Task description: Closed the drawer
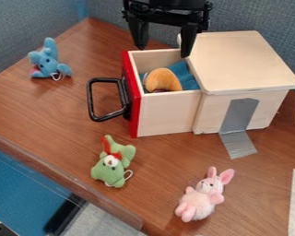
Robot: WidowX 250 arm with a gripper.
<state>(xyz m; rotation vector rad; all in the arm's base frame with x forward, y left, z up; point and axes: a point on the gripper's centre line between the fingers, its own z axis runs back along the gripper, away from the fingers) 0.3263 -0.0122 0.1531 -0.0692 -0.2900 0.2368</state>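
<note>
The drawer point(168, 113) is open, so the job isn't done. It sticks a long way out of the wood box point(245, 60), w/ its red front point(132, 101) and black handle point(92, 99) well apart from the box. The big part, the push in, is all left to do, AFAICT.

The pincer point(163, 50) is wide, w/ a gap btwn its two tips and nothing in it. It hangs up by the far side of the drawer, near the box. That's prob. the wrong spot for a push. Next it prob. needs to go round to the handle side, get low, then push the red front toward the box till the gap is gone.

In the drawer there's a soft orange thing point(162, 79) and some blue cloth point(185, 76). The orange thing may poke up a bit & rub on the box when the drawer goes in, but I can't tell for sure.

Gray tape point(239, 117) goes from the box to the worktop point(51, 110), so the box prob. won't slide much. A blue toy point(47, 62), a green toy point(113, 163) & a pink bunny point(202, 198) lie apart from the drawer, so they're prob. OK.
</note>
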